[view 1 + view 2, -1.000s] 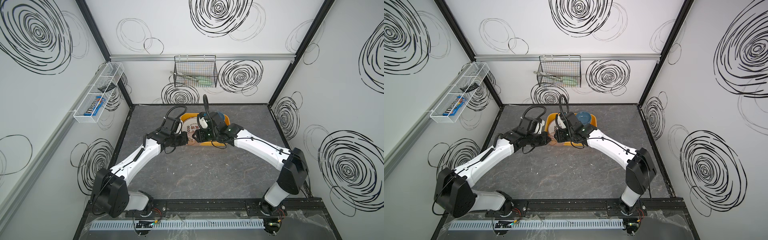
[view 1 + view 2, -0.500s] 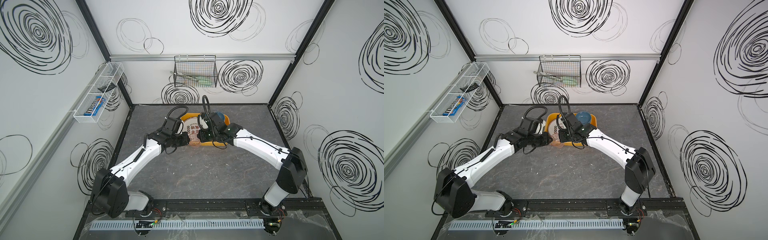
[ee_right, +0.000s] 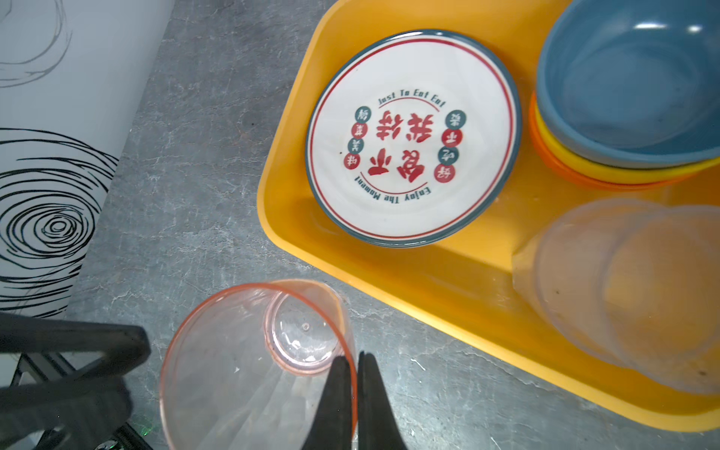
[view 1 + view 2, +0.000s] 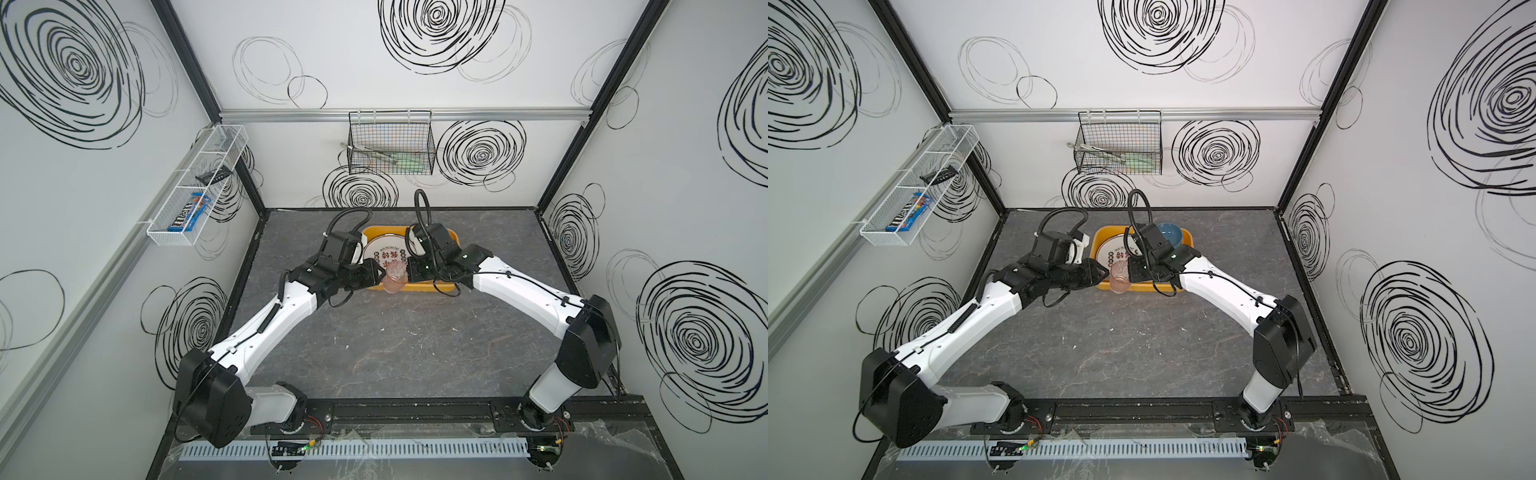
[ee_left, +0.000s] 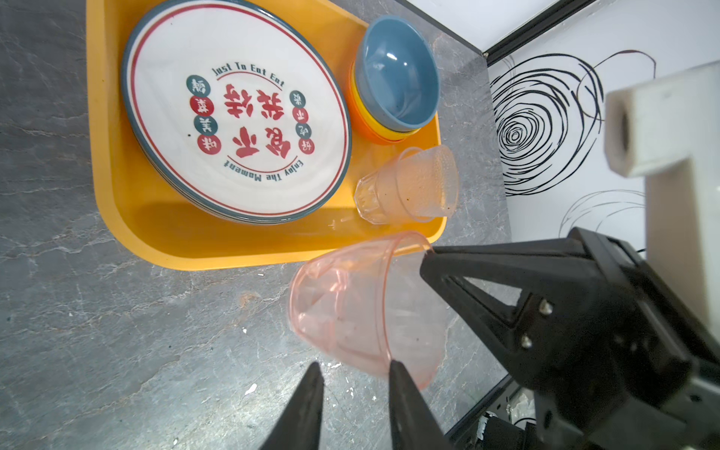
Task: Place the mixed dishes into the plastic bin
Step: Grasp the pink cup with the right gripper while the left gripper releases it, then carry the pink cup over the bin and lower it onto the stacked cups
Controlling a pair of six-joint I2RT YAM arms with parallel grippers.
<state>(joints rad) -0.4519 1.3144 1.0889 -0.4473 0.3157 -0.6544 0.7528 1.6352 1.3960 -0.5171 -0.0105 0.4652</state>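
**In both top views,** your two claws meet nose to nose at the bin's near wall, with the pink cup (image 4: 395,277) hanging between them. The left claw (image 4: 379,274) is on one side and the right claw (image 4: 407,272) on the other. The bin (image 4: 419,286) lies just behind the cup and already holds a plate (image 4: 384,253). In a top view a blue bowl (image 4: 1169,235) shows on its far side.

**Left wrist view:** your left claw (image 5: 352,385) stands parted, bare table showing between its fingers and one tip just at the cup's (image 5: 350,307) lip. It looks released. The right claw (image 5: 426,258) has its tip on the opposite side of the rim. The cup hangs over the table just outside the bin (image 5: 117,202). Inside, a clear cup (image 5: 409,187) stands upright beside the bowls (image 5: 393,85).

**Right wrist view:** your right claw (image 3: 352,368) is clenched on the cup's (image 3: 241,370) wall at the rim, one finger inside and one outside. The mouth faces the camera and the base points away, toward the bin (image 3: 448,272).

The cup looks to be the right arm's to carry. The move is likely a short one along the cup's own axis, base first over the near wall, to stack in the clear cup. A pinch on a thin rim may let the cup swing.
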